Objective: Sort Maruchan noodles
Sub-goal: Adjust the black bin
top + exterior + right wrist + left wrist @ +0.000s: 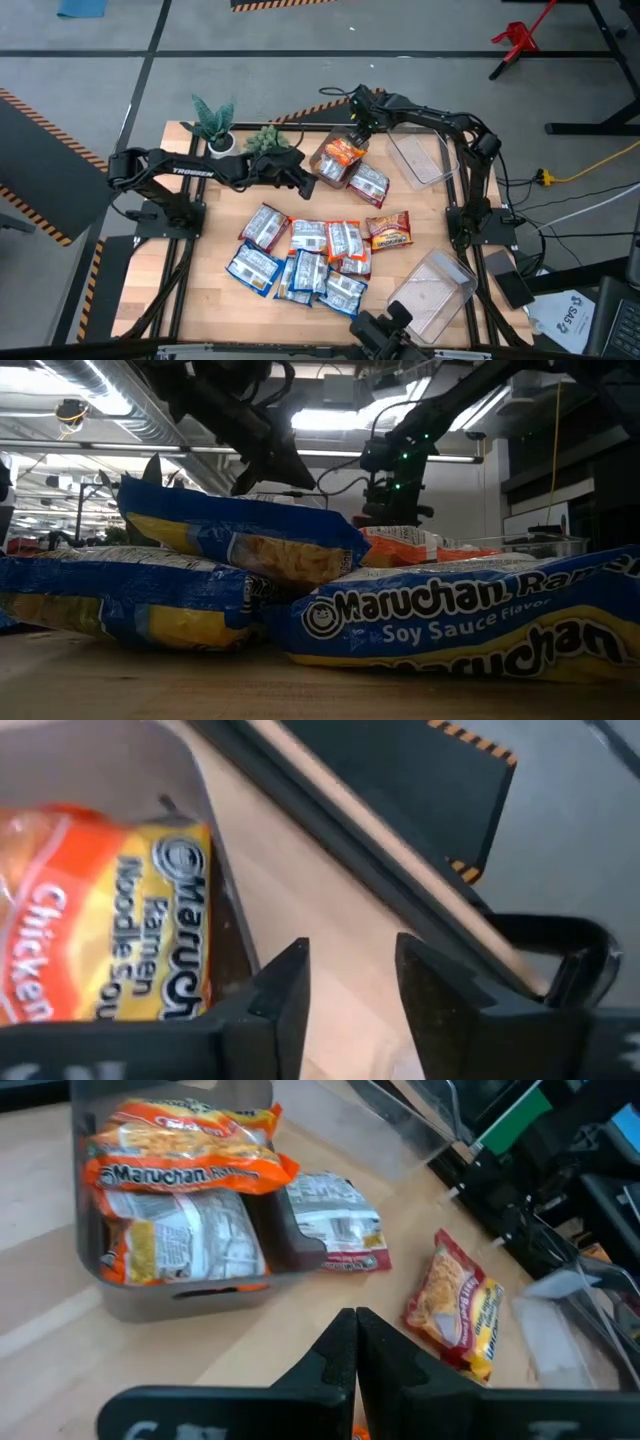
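Two small potted plants (213,128) stand at the far left edge of the wooden worktop (210,290). Just beside them the left arm, marked "TROSSEN" on its forearm, reaches level across the worktop; the left gripper (306,180) hangs over bare wood with its fingers (335,1355) pressed together and nothing between them. In front of it lies a loose heap of noodle packets (300,262), mostly blue and white; the nearest one in the low view reads "Maruchan Ramen, Soy Sauce Flavor". A red-brown packet (388,230) lies at the heap's right end. Toward the far edge sits a grey bin (335,172) holding orange packets (343,153), one reading "Maruchan Ramen Noodle Soup, Chicken", and a packet lying face-down (369,185) rests against the bin's right side. The right arm bends in from the right, its right gripper (358,122) above the bin's far rim, fingers (285,985) parted and clamped on nothing. Two clear bins, one at the far right (417,160) and one at the near right (432,292), stand well apart.
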`<state>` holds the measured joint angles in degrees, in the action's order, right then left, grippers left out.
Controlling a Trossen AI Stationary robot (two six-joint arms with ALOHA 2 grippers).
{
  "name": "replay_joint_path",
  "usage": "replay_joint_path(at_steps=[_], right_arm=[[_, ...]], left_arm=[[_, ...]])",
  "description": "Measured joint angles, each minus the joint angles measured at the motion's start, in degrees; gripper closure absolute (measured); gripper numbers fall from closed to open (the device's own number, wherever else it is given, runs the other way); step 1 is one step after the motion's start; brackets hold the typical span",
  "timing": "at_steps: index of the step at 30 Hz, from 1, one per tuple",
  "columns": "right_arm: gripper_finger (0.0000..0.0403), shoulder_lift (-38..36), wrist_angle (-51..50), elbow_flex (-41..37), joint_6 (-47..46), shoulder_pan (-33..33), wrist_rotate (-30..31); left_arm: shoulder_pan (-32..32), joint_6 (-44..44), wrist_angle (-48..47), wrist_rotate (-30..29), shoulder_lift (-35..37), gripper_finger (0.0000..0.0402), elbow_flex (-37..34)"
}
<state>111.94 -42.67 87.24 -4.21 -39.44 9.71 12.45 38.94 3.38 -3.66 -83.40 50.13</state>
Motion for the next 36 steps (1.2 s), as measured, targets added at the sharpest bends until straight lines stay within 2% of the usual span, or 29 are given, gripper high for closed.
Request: replay_joint_path(at_steps=[5,17,22,27,29,36], right_arm=[[0.029,0.6,-3.9,0.0,-1.3,0.9,-4.8],[0.0309,-3.9,-12.7,0.2,-3.3,11.5,-3.9],[0.0309,-7.3,-9.4,0.3,-1.7,17.7,-4.3],[0.0307,-6.9,-3.1,-0.3,8.3,22.7,-4.6],[0.0307,-6.1,-0.3,-1.2,10.5,23.3,-6.0],[0.0307,-4.2,2.2,-1.5,11.0,23.2,-6.2]], left_arm=[[-0.3,0.0,-0.4,-0.1,0.0,0.04,0.0],[-0.2,-1.8,-4.4,-4.3,-0.6,0.04,0.0],[-0.2,-4.1,-6.0,-3.9,-0.1,0.04,0.0],[0.7,-6.4,-8.2,4.2,-0.1,0.04,0.0],[0.7,-6.2,-9.1,5.1,-0.1,0.04,0.0],[-0.3,-5.2,-9.0,0.3,-1.8,0.04,0.0]])
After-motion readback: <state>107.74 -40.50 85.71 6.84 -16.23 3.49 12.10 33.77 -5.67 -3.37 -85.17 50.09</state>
